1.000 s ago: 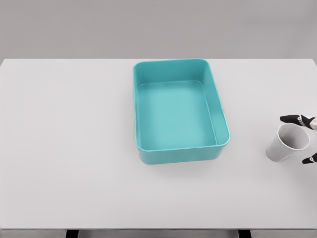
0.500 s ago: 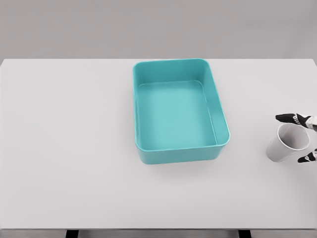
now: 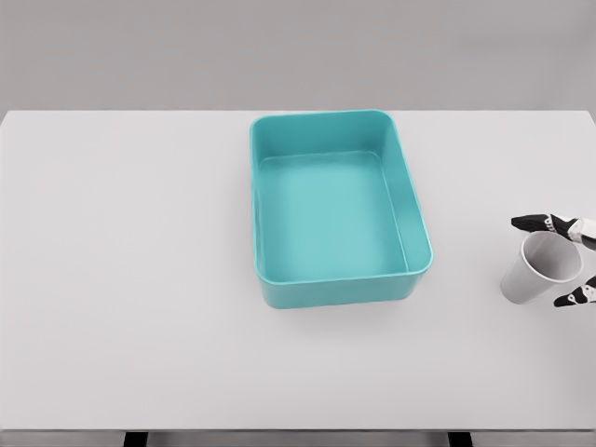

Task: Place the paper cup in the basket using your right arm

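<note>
Cup (image 3: 538, 272) upright near counter (image 3: 130, 279) right edge, well apart from basket (image 3: 331, 209). Right hand (image 3: 563, 261) at picture edge, fingers (image 3: 533, 223) spread either side of rim, bracketing for grasp, not yet clamped.

Right robot hand (image 3: 566, 261) fingers flank the paper cup (image 3: 538, 270), well right of the basket (image 3: 417, 205).

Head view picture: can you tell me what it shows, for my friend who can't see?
A white paper cup stands at the right edge of a white table, with the right robot hand reaching in, fingertips on either side of its rim. An empty teal basket sits mid-table, to the cup's left.
</note>
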Controlling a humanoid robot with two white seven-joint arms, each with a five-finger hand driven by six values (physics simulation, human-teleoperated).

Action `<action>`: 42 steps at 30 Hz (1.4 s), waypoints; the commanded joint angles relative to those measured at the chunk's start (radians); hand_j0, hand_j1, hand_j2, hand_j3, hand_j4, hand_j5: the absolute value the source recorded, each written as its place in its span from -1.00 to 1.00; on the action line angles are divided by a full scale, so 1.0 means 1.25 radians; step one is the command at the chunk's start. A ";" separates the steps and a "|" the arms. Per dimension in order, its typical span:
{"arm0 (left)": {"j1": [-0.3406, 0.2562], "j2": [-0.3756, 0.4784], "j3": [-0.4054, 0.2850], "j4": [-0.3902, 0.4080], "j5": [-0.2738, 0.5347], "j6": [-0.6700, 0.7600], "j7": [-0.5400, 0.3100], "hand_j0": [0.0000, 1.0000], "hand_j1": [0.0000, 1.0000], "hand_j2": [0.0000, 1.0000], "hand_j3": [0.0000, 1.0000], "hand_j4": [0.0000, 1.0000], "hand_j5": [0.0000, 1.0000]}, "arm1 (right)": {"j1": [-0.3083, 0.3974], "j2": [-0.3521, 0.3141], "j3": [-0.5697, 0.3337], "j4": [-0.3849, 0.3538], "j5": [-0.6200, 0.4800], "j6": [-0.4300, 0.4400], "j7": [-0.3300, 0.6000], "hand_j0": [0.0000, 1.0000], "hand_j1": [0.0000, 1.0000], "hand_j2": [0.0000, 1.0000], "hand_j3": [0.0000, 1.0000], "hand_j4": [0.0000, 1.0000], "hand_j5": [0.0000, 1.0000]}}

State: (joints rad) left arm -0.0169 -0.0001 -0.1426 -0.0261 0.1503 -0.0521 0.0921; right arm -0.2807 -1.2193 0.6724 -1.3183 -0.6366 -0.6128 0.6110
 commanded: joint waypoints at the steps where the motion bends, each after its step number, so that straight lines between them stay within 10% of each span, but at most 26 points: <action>1: 0.000 0.000 0.000 0.000 0.000 0.000 0.000 1.00 1.00 1.00 1.00 1.00 1.00 | 0.000 -0.001 0.000 -0.004 -0.006 0.002 0.000 0.98 0.98 0.98 0.98 0.98 0.98; 42: 0.000 0.000 0.000 0.000 0.000 0.000 0.000 1.00 1.00 1.00 1.00 1.00 1.00 | -0.012 0.050 -0.145 -0.012 -0.006 0.002 0.000 0.42 0.42 0.42 0.42 0.42 0.42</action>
State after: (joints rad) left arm -0.0169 -0.0001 -0.1426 -0.0261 0.1503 -0.0521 0.0921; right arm -0.2991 -1.1693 0.5124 -1.3342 -0.6360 -0.6132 0.6113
